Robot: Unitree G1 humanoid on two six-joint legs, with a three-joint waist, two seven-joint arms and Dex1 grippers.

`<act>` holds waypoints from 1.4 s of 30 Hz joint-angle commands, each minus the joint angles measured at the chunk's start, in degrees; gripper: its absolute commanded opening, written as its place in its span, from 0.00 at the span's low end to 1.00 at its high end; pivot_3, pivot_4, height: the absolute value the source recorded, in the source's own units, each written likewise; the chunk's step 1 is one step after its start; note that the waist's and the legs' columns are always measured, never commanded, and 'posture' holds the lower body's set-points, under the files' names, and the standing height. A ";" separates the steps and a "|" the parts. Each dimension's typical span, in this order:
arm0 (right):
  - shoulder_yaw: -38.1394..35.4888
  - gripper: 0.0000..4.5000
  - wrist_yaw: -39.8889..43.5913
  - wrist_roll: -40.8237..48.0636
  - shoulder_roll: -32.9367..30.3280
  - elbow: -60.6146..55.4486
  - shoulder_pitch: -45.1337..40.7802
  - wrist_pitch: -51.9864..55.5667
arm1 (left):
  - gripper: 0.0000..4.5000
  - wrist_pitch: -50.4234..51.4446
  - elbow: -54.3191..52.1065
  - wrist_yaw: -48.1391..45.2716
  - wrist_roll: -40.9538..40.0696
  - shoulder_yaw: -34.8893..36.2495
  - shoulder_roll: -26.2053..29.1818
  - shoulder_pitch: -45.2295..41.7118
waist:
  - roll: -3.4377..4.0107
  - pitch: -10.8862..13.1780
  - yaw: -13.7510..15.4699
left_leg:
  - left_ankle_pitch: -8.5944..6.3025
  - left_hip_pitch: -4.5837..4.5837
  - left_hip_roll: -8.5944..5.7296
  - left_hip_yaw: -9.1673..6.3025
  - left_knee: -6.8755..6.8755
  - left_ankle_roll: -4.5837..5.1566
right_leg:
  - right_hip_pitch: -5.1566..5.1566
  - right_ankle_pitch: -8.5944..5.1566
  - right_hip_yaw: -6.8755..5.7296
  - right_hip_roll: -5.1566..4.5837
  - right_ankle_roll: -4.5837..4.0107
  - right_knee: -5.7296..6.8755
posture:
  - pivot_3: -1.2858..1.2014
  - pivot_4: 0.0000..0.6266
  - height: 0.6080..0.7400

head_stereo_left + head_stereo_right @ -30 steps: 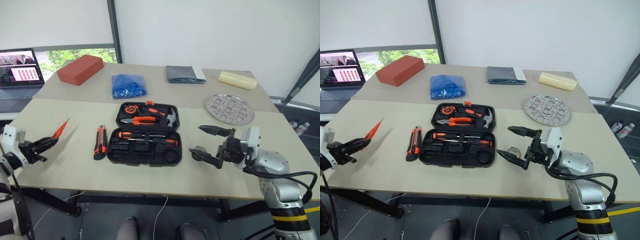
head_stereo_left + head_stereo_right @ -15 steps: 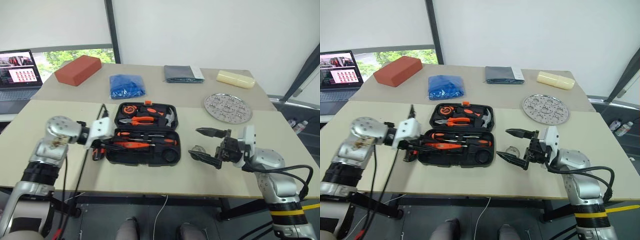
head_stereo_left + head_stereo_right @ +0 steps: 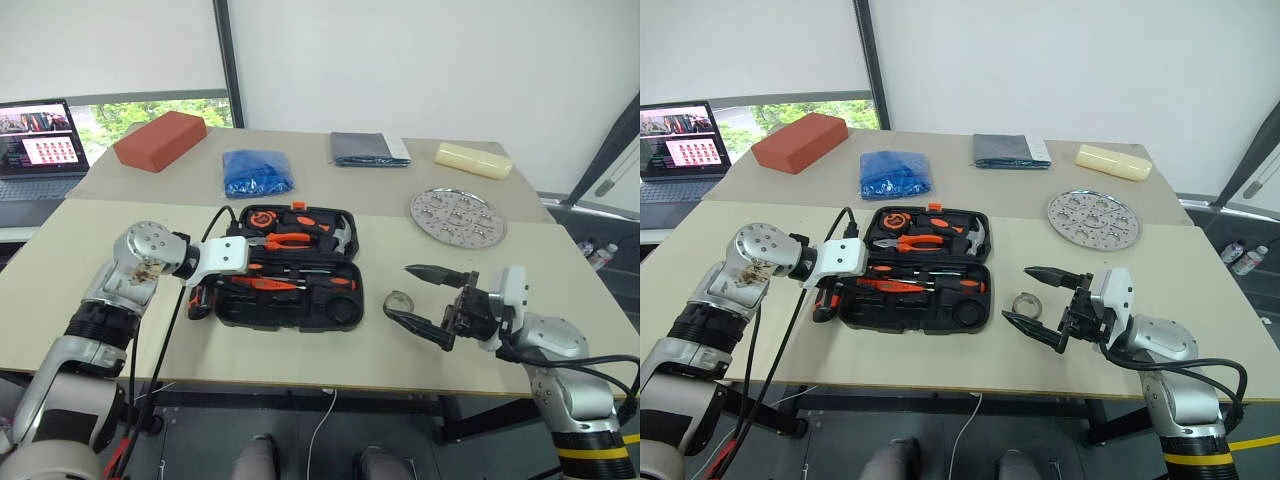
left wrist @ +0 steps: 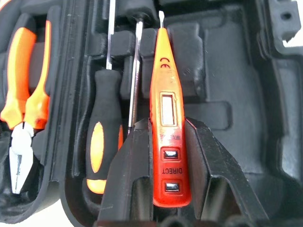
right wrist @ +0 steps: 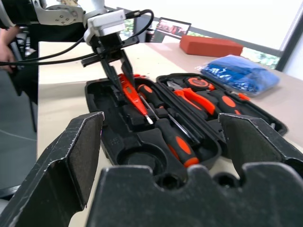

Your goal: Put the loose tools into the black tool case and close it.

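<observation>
While the right gripper (image 3: 1043,305) hangs just above the near part of the table (image 3: 760,330) with its 2 black fingers spread wide and nothing between them, the small grey tape roll (image 3: 1027,301) lies on the tabletop just beside it, between it and the black tool case (image 3: 915,270). That case sits open and flat near the middle of the table. Over its front half, at the left end, the left gripper (image 4: 163,165) points down into the tray, its fingers (image 4: 130,161) pinched on the lower end of a slim orange-red tester screwdriver (image 4: 166,123) whose tip points along the recesses. 2 black-and-orange screwdrivers (image 5: 175,137) already lie in the tray alongside it. Just outside the case's left edge, the orange-and-black utility knife (image 3: 199,297) rests on the table, partly hidden by the left arm. In the rear half sit orange-handled pliers (image 3: 283,240), a hammer (image 3: 340,236) and a tape measure (image 3: 261,218). Farther back lie a perforated metal disc (image 3: 457,215), a blue bundle (image 3: 257,171), a folded grey cloth (image 3: 369,149), a cream block (image 3: 472,159) and a red-brown brick (image 3: 160,139). A laptop (image 3: 40,150) stands at the far left.
</observation>
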 commanded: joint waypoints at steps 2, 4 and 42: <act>-1.56 1.00 -1.06 1.10 -0.49 -2.83 0.12 -0.10 | 0.11 -1.88 4.48 -0.56 3.90 -2.79 0.94 -0.05 | 0.02 -0.01 0.04 | 0.00 0.02 0.00 0.00 0.02 0.00 | 0.02 0.00 0.01 0.00 0.00 0.00 | 0.52 0.24 1.00; -1.57 1.00 -1.31 1.07 -0.53 -2.97 0.24 -0.06 | 0.11 -1.91 5.73 -0.59 4.39 -3.22 1.24 -0.11 | 0.02 -0.01 -0.03 | 0.00 0.02 0.00 -0.01 0.02 0.00 | 0.02 0.00 0.01 0.00 0.00 0.00 | 0.52 0.24 1.00; -1.40 1.00 -1.54 2.17 -1.57 -4.99 2.92 3.50 | 0.00 -8.72 21.01 3.54 -9.36 11.21 -9.75 3.62 | 0.07 -0.03 0.24 | 0.00 -0.08 -0.04 -0.07 0.20 0.06 | 0.09 0.23 0.00 0.01 -0.09 0.01 | 0.52 0.24 1.00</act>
